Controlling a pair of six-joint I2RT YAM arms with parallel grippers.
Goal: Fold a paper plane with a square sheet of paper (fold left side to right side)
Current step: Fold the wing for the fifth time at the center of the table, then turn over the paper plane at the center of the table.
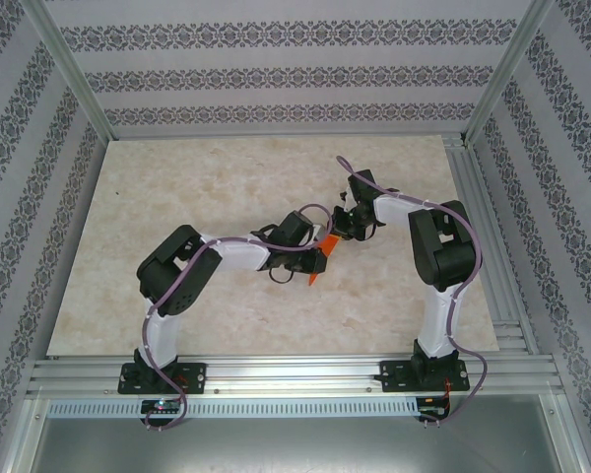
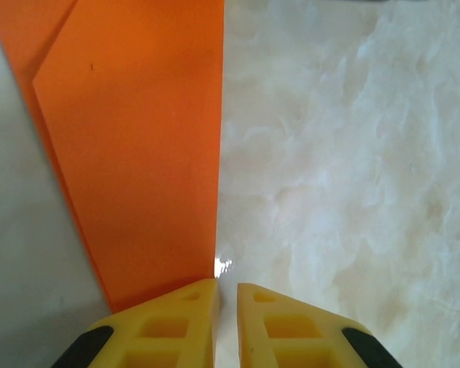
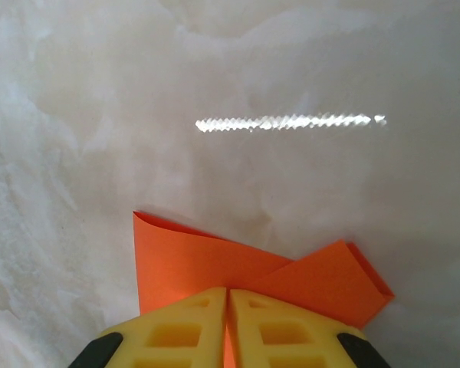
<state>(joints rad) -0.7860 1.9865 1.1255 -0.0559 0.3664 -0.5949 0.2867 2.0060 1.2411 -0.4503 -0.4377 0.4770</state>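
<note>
The square sheet of paper (image 1: 315, 275) is bright orange, folded into layers, and sits mid-table between the two arms. My right gripper (image 3: 228, 291) is nearly shut at its far end, with an orange sliver showing between the yellow fingers. Folded flaps of the paper (image 3: 185, 261) spread to either side of the jaws. In the left wrist view the paper (image 2: 138, 153) is at the left, its straight edge running down to the left fingertip. My left gripper (image 2: 227, 285) has its jaws almost together, with pale table showing in the narrow slit between them. In the top view the left gripper (image 1: 319, 260) and right gripper (image 1: 343, 231) nearly meet.
The pale marble-patterned tabletop (image 1: 227, 187) stretches around the paper. Aluminium rails (image 1: 295, 374) line the near edge and run along the right side. Patterned walls enclose the back and both sides.
</note>
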